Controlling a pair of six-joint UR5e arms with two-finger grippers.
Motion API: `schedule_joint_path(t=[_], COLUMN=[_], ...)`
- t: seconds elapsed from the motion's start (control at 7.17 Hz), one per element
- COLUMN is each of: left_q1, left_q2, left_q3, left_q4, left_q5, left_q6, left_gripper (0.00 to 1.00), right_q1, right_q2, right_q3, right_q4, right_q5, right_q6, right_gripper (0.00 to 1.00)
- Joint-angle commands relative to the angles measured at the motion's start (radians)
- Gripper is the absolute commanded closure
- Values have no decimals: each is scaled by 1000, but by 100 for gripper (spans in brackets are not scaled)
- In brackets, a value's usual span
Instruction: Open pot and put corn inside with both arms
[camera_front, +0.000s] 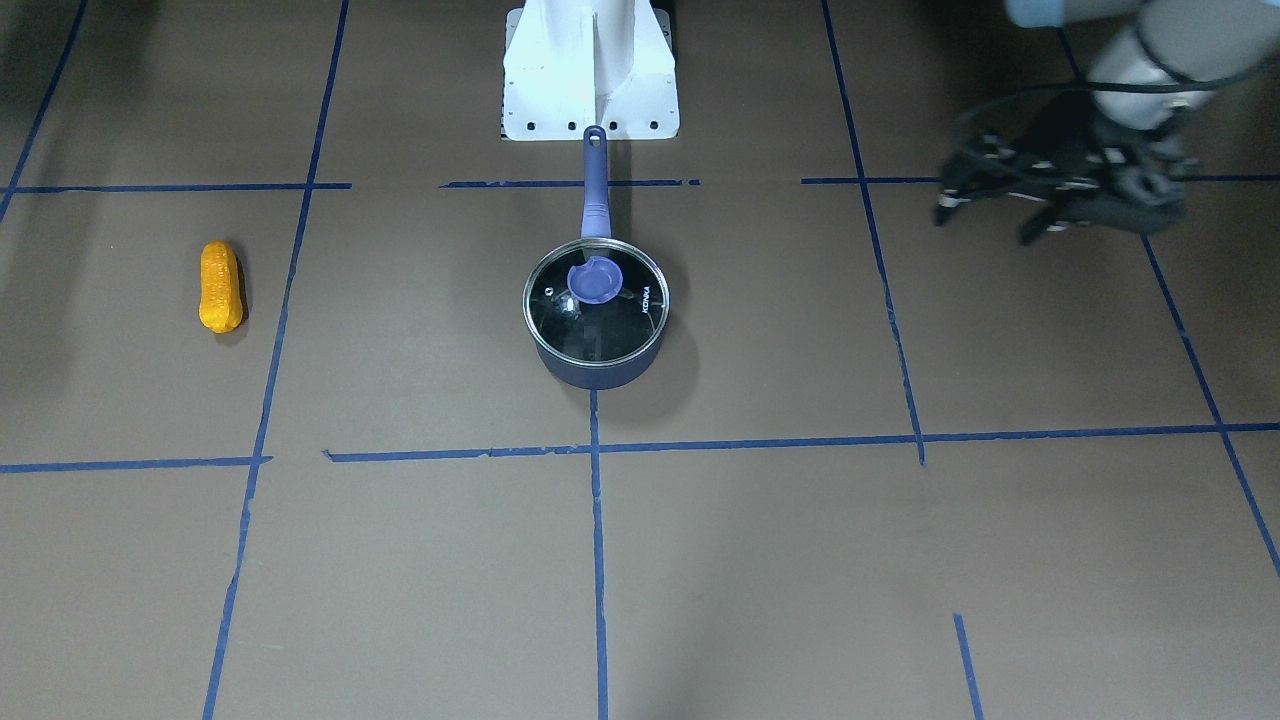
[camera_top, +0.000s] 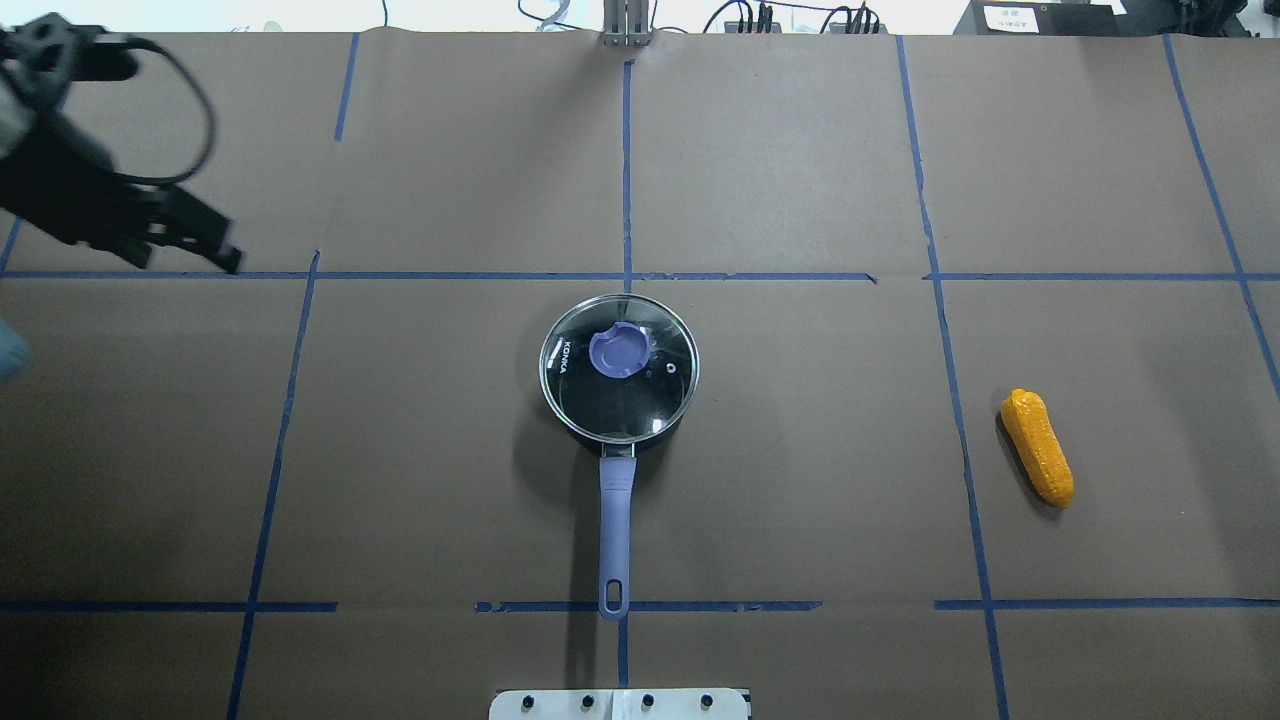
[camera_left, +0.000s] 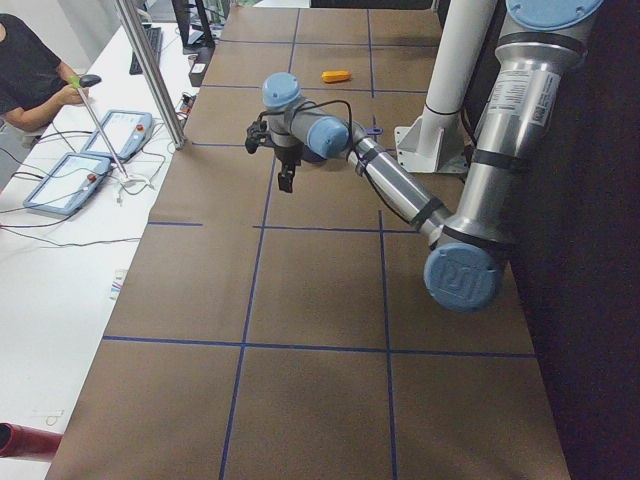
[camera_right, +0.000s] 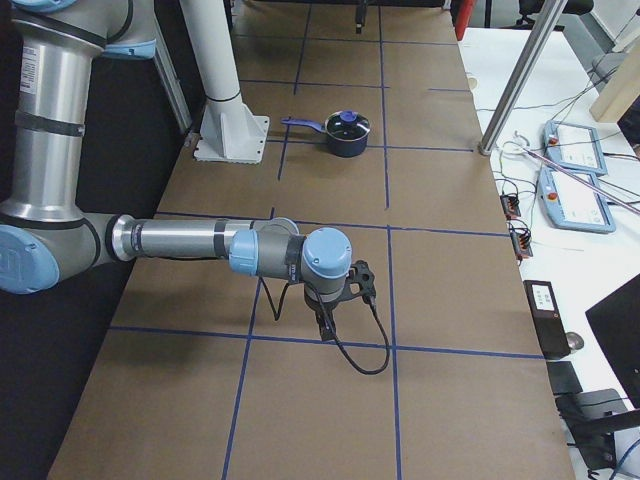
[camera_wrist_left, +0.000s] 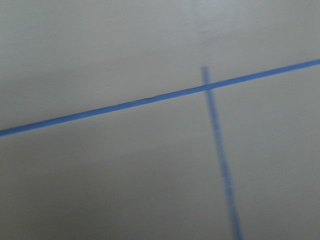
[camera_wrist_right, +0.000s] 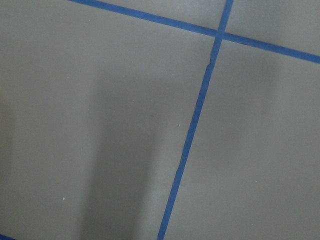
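Observation:
The pot (camera_front: 597, 373) stands at the table's centre with its glass lid (camera_front: 596, 300) on it and its long handle (camera_top: 617, 515) pointing toward my base. It also shows in the exterior right view (camera_right: 348, 135). The corn (camera_front: 220, 287) lies flat far out on my right side, seen overhead too (camera_top: 1038, 447). My left gripper (camera_front: 985, 225) hovers far to the pot's left, open and empty, also in the overhead view (camera_top: 188, 258). My right gripper (camera_right: 325, 325) shows only in the exterior right view, low over bare table far from the corn; it is open.
Brown paper with a grid of blue tape lines (camera_top: 627, 180) covers the table. My white base plate (camera_front: 590, 75) sits behind the pot handle. An operator (camera_left: 30, 70) and teach pendants (camera_left: 65, 180) are beyond the far edge. Both wrist views show only paper and tape.

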Motion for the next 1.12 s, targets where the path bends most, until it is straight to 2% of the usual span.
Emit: schedule_joint_path(t=[0.0, 0.28, 0.7, 0.84, 0.98], left_q1=[254, 328, 417, 420, 423], left_q2=[-225, -409, -588, -620, -621], left_q3=[25, 211, 434, 500, 510], left_q4=[117, 120, 55, 30, 30], left_q5=[215, 297, 390, 410, 411], left_q6=[-195, -240, -384, -387, -411], left_gripper=[0, 0, 0, 0, 0], right_q1=[-10, -11, -14, -14, -14], right_q2=[5, 7, 7, 7, 7], right_q3=[-2, -2, -2, -2, -2], right_q4=[0, 0, 0, 0, -1], right_q5=[-3, -1, -1, -1, -1], right_q6=[0, 0, 2, 2, 2], right_gripper=[0, 0, 0, 0, 0])
